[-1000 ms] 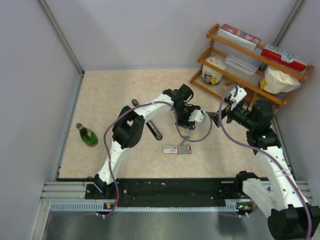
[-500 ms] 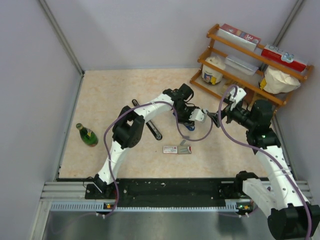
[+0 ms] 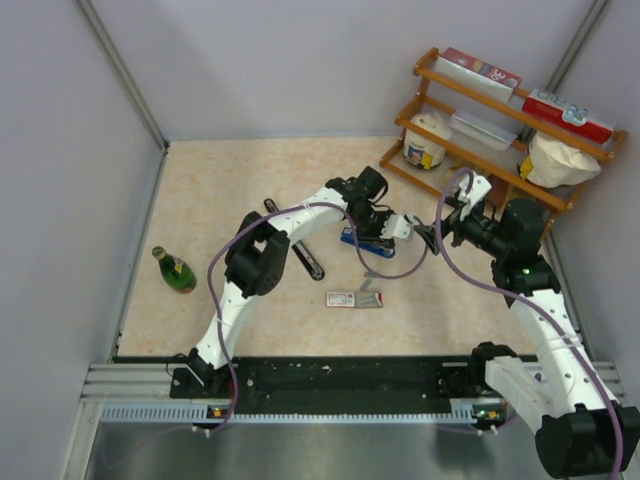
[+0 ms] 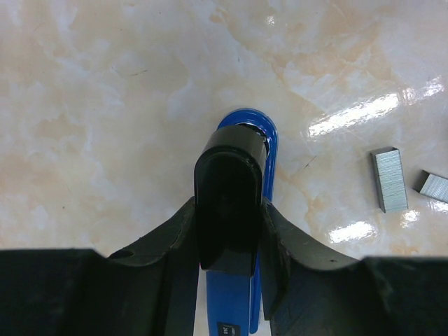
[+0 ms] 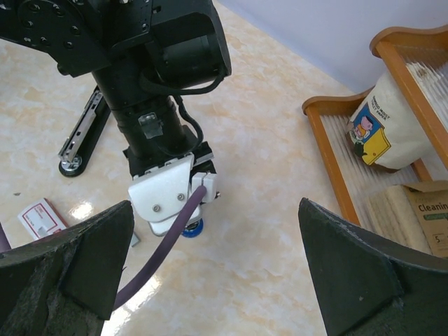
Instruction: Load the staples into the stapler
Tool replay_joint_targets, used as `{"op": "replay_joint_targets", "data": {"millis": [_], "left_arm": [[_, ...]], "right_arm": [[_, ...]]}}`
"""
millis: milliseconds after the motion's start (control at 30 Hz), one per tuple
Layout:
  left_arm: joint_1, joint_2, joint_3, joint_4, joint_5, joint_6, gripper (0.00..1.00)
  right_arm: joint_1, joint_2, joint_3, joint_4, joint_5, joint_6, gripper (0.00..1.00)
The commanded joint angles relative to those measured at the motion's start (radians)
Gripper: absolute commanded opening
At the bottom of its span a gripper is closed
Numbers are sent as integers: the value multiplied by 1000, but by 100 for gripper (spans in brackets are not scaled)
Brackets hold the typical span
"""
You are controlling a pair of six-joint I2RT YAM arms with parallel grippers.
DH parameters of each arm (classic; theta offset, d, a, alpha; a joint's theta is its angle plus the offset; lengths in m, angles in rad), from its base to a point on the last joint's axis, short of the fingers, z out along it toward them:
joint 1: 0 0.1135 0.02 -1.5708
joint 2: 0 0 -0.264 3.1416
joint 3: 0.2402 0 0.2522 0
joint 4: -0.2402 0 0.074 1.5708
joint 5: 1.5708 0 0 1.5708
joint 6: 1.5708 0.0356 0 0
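Noted green bottle (image 3: pixel 175 270) at far left of table (image 3: pixel 220 190). Found left gripper (image 4: pixel 234 241) pinched tight on blue stapler (image 4: pixel 232 182) mid-table (black top between pads). Saw staples (image 4: pixel 389 179) loose on table near stapler, white box (image 3: pixel 342 299) beside them. Saw right gripper (image 3: pixel 432 236) gaping wide, holding nothing. Logged wooden shelf (image 3: pixel 500 130) at far right.
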Motion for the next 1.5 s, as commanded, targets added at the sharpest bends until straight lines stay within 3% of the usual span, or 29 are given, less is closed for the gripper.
{"op": "replay_joint_targets", "data": {"millis": [0, 33, 400, 667, 800, 1067, 1300, 1467], "left_arm": [[-3, -12, 1, 58, 4, -71, 7], [-3, -23, -2, 70, -4, -83, 0], [13, -210, -183, 237, -94, -226, 0], [25, -293, -245, 315, -144, -348, 0], [42, -345, -272, 345, -125, -367, 0], [60, -422, -298, 332, -23, -407, 0], [62, -487, -307, 221, 120, -375, 0], [63, -561, -362, 200, 192, -391, 0]], "right_arm": [[-14, -9, -8, 47, -24, -13, 99], [-14, -13, -8, 48, -25, -10, 99], [-14, -105, 35, 70, 80, 50, 98], [-14, -117, 31, 177, 356, 84, 98], [-14, -100, -17, 243, 387, 65, 98], [-15, -52, -77, 297, 271, 30, 97], [-14, 7, -112, 237, -89, -68, 90], [-14, 43, -117, 251, -228, -39, 91]]}}
